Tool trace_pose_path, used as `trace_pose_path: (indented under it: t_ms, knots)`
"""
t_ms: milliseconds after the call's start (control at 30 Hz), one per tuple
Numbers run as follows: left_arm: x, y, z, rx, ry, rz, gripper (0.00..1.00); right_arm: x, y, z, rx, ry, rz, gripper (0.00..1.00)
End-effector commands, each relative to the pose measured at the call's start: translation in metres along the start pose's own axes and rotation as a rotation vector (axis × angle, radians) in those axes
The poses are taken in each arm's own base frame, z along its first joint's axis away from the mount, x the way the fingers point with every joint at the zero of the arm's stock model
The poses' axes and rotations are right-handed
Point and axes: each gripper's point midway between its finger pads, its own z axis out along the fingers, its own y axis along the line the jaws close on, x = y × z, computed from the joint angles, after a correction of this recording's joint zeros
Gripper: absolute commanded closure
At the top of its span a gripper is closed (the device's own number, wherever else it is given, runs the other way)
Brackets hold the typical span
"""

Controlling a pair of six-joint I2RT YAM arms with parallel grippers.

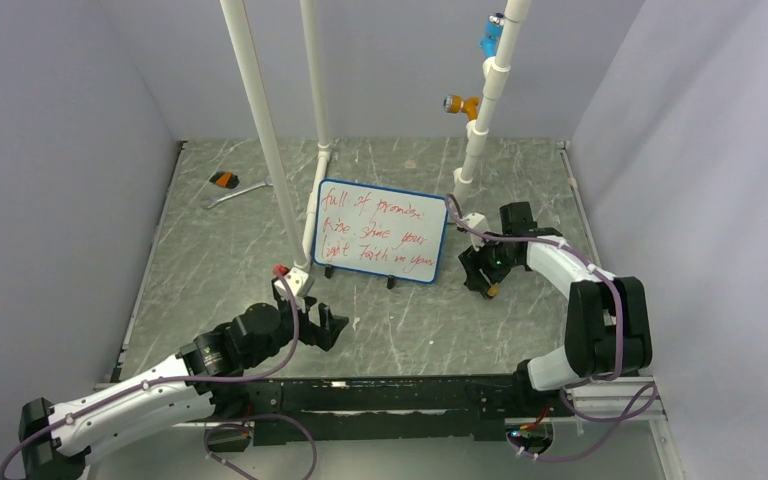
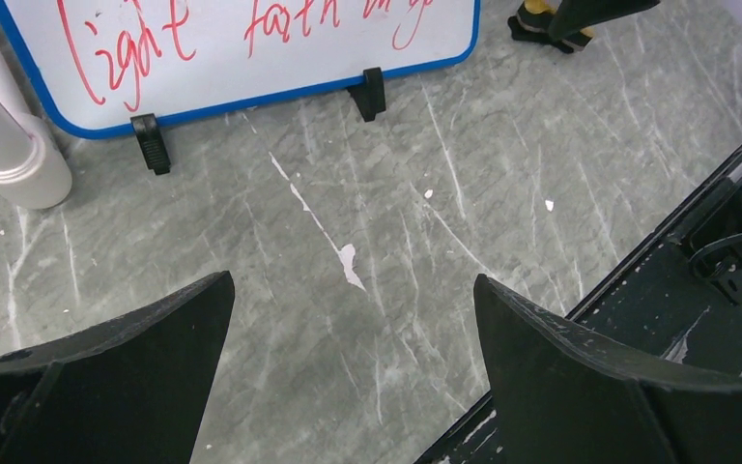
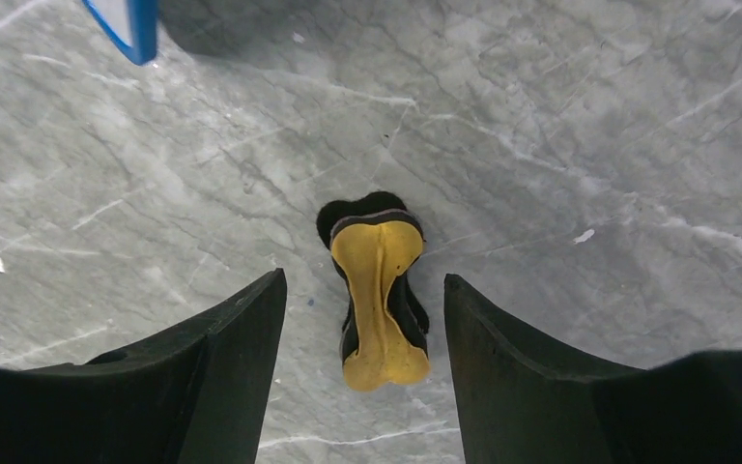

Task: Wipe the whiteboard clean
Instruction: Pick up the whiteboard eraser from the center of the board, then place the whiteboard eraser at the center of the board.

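I am holding my right hand (image 3: 362,280) low over the yellow-and-black eraser (image 3: 379,300). Its jaws are standing apart on either side of the eraser with a gap on each side, so they are gripping nothing yet. My left hand (image 2: 353,290) is hanging wide open and empty in front of the whiteboard (image 1: 380,232). The whiteboard is standing on its small black feet (image 2: 150,143) near the middle of the surface (image 1: 410,330), its face covered in red handwriting. The eraser is lying just beyond the board's right edge.

What is worrying me is the pinch. The eraser is narrow at the waist and is lying lengthwise between my jaws, slightly off the midline, so one jaw may meet it first and twist or skid it across the surface. The board is the second risk. It is resting only on those little feet and my left hand is not bracing it, so a firm wipe could push it back or tip it over. A white pipe (image 1: 260,130) is standing close by the board's left side, and I am expecting it to crowd strokes there.

I am seeing no containers anywhere on the surface.
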Motion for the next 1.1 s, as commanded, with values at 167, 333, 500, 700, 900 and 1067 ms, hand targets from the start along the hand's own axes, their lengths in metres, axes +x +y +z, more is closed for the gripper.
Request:
trace_pose_path:
  t_ms: [167,333,500,700,900,1067]
  knots:
    - [-0.025,-0.013,-0.001,0.056,-0.085,-0.016,0.01,0.009,0.001,0.008,-0.034,0.065,0.001,0.49]
    - [-0.024,-0.010,-0.004,0.051,-0.089,-0.018,0.01,0.013,0.001,0.012,-0.048,0.086,0.009,0.64]
    - [-0.023,-0.007,-0.009,0.045,-0.099,-0.026,0.01,0.010,0.017,0.004,-0.097,0.066,-0.037,0.92]
    - [-0.033,-0.001,-0.020,0.022,-0.126,0.001,0.01,0.002,0.102,-0.002,-0.297,0.021,-0.420,0.93]
    - [-0.042,0.007,-0.035,-0.016,-0.110,0.030,0.01,-0.033,0.172,0.011,-0.343,-0.023,-0.753,0.89]
    - [-0.046,0.017,-0.046,-0.066,-0.129,-0.034,0.01,-0.066,0.219,0.046,-0.360,0.002,-0.845,0.86]
